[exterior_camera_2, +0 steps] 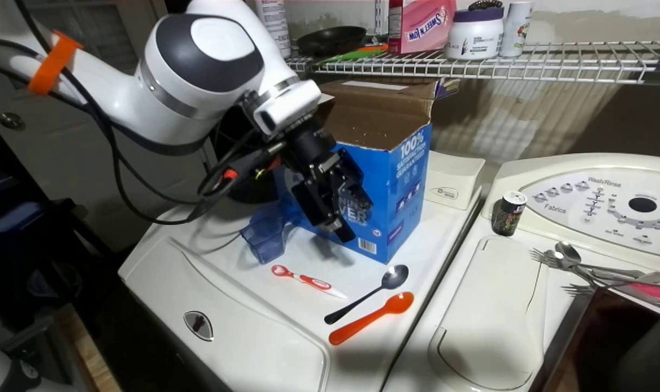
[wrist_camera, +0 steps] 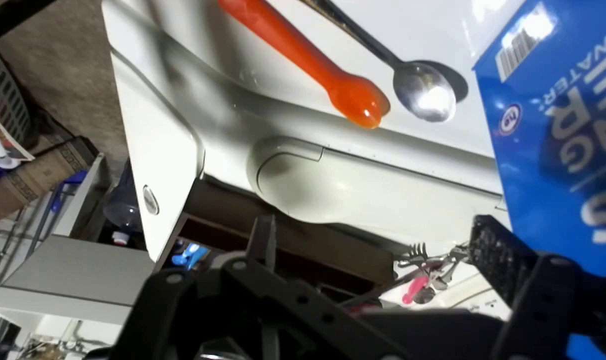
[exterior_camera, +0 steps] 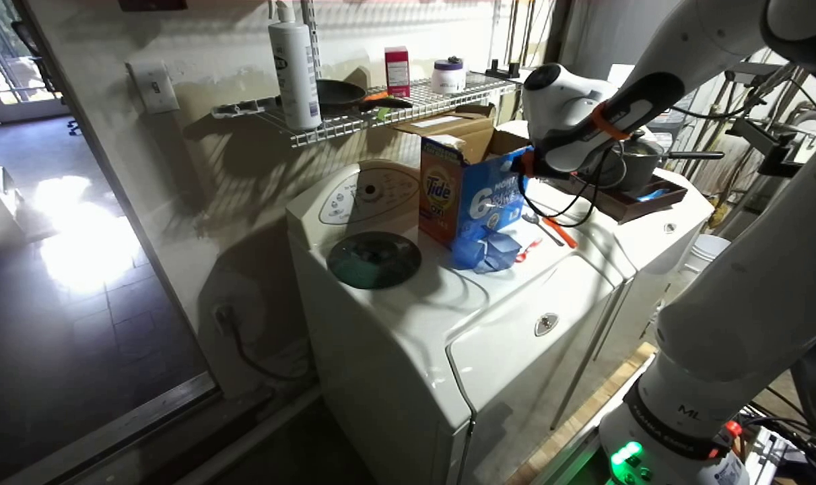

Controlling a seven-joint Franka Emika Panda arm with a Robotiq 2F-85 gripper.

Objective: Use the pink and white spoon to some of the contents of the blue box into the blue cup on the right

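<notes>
While the gripper (wrist_camera: 373, 227) hangs, fingers apart, before the blue box (exterior_camera_2: 384, 169), open-topped with contents hidden, a see-through blue cup (exterior_camera_2: 264, 238) sits beside that box, the pink and white spoon (exterior_camera_2: 310, 281) near the cup; a dark tray (exterior_camera: 612, 207) holds something blue (exterior_camera: 652, 195).

– Please, is the way down to the pink and white spoon (exterior_camera_2: 308, 281) free?
– From above, yes. But the blue box (exterior_camera_2: 382, 174) stands close beside the gripper (exterior_camera_2: 355, 219), and toward the wall (exterior_camera_2: 526, 122) a wire shelf (exterior_camera_2: 553, 69) limits the room.
</notes>
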